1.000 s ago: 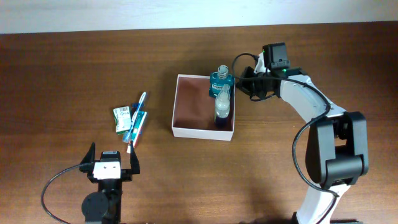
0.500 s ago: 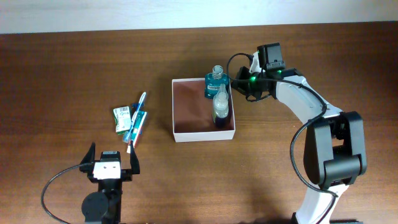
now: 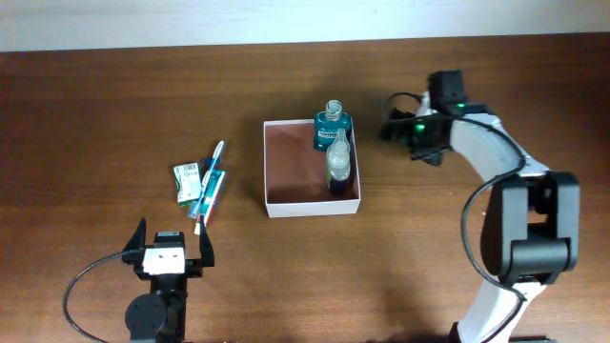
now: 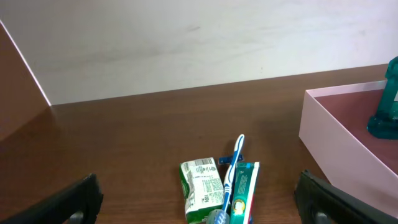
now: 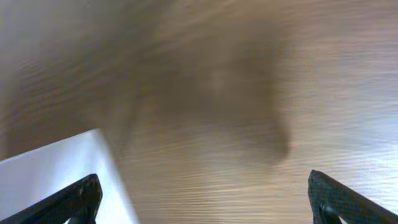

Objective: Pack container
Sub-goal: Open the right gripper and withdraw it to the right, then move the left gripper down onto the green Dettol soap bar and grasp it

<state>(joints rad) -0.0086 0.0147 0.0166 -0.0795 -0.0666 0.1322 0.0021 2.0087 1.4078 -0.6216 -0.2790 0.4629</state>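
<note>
The container (image 3: 289, 164), a white-walled square box with a reddish-brown inside, sits mid-table. A teal bottle (image 3: 332, 126) and a clear bottle (image 3: 338, 164) stand upright along its right side. My right gripper (image 3: 398, 127) is open and empty, a little to the right of the box and clear of it. In the right wrist view the open gripper (image 5: 202, 200) spans blurred wood, with the box's white wall (image 5: 56, 180) at the left. My left gripper (image 3: 172, 236) rests open near the front edge, empty (image 4: 199, 196).
A green soap packet (image 3: 187, 182), a toothbrush (image 3: 211, 176) and a toothpaste box (image 3: 213, 193) lie together left of the box. The left wrist view shows the soap packet (image 4: 200, 186), toothbrush (image 4: 235, 163), toothpaste box (image 4: 245, 190) and box wall (image 4: 339, 146).
My right gripper slid the container and the teal bottle slightly left, then opened and drew back to the right. The left arm stayed still.
</note>
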